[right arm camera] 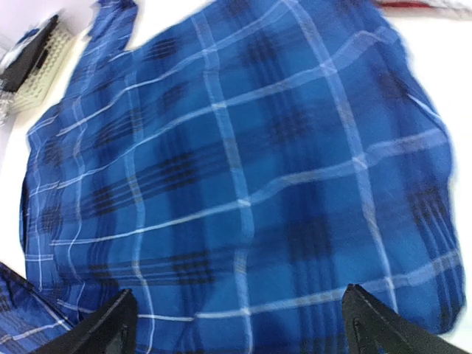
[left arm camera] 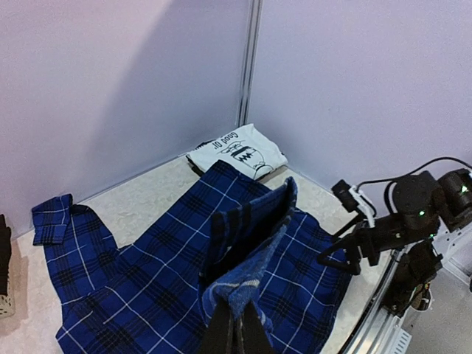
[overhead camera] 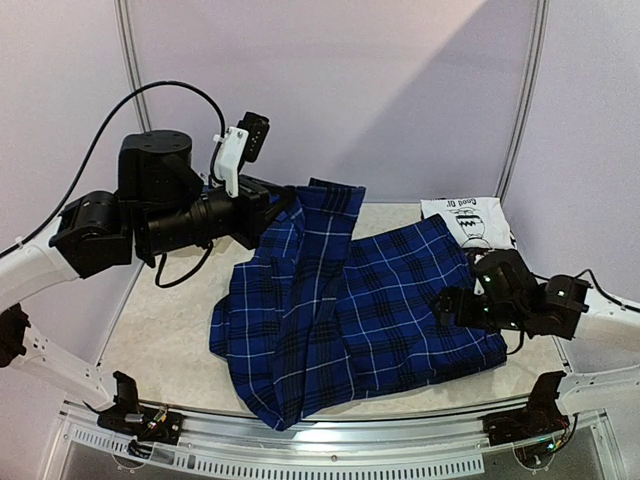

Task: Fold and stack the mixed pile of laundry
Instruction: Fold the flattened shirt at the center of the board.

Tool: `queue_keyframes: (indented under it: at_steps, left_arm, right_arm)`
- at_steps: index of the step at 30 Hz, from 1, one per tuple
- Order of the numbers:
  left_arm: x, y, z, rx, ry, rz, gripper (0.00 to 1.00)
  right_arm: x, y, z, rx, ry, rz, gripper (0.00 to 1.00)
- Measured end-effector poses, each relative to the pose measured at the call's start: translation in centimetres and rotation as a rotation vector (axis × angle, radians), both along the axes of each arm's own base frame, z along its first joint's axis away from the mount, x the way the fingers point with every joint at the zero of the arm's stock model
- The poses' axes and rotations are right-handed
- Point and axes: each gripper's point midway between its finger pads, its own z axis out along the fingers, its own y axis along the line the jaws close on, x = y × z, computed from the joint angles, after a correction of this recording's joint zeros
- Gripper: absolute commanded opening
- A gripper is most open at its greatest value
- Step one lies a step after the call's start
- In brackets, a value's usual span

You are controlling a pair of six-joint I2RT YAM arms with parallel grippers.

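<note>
The blue-and-black plaid shirt [overhead camera: 340, 310] lies spread over the table [overhead camera: 160, 330], its near hem reaching the table's front edge. Over the shirt's right half the right gripper [right arm camera: 243, 317] hangs low. Its two fingers [right arm camera: 118, 321] are spread wide apart with nothing between them. Plaid cloth fills the wrist view beneath them, and whether the tips touch it is hard to say in that blurred view.

Farther back, above the shirt's far left part, the left gripper [left arm camera: 236, 324] is clamped tight on a bunched fold of the shirt. It holds a ridge of cloth up off the table, and the cloth slopes down to the flat part on either side.

Touching the shirt's far right corner lies a folded T-shirt [overhead camera: 470, 218], its dark cartoon print facing up.
</note>
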Motion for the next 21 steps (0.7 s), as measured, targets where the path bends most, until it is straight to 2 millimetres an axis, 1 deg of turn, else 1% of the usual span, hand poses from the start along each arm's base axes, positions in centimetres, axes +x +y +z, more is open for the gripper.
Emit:
queue_keyframes:
  at_steps: [4, 6, 7, 9, 13, 15, 18, 19, 21]
  left_arm:
    - [1.0, 0.4, -0.8, 0.003, 0.008, 0.001, 0.00]
    - [1.0, 0.3, -1.5, 0.007, 0.016, -0.011, 0.00]
    - [1.0, 0.3, -1.8, 0.010, 0.019, -0.017, 0.00]
    - [1.0, 0.0, -2.3, 0.013, 0.024, -0.031, 0.00]
    - [0.8, -0.2, -2.9, 0.014, 0.031, -0.053, 0.00]
    - [0.7, -0.2, -3.0, 0.009, 0.030, -0.060, 0.00]
    - [0.6, -0.1, -3.1, 0.006, 0.031, -0.070, 0.00]
    - [0.6, 0.0, -3.1, 0.007, 0.031, -0.071, 0.00]
    - [0.6, 0.0, -3.2, 0.007, 0.033, -0.074, 0.00]
  right_arm:
    - [-1.9, -4.4, -0.5, -0.003, 0.042, -0.171, 0.90]
    - [-2.9, -6.6, -1.0, -0.007, 0.078, -0.279, 0.90]
    - [-3.2, -7.3, -1.3, -0.015, 0.093, -0.315, 0.90]
    - [-4.1, -8.8, -2.2, -0.042, 0.139, -0.399, 0.86]
    - [-4.9, -11.2, -4.2, -0.106, 0.214, -0.541, 0.82]
    - [-5.0, -12.7, -5.8, -0.107, 0.259, -0.625, 0.80]
    - [-5.9, -15.3, -8.3, -0.105, 0.343, -0.738, 0.79]
    - [-6.2, -15.7, -8.8, -0.103, 0.362, -0.753, 0.78]
    - [-6.3, -15.5, -9.2, -0.086, 0.382, -0.742, 0.75]
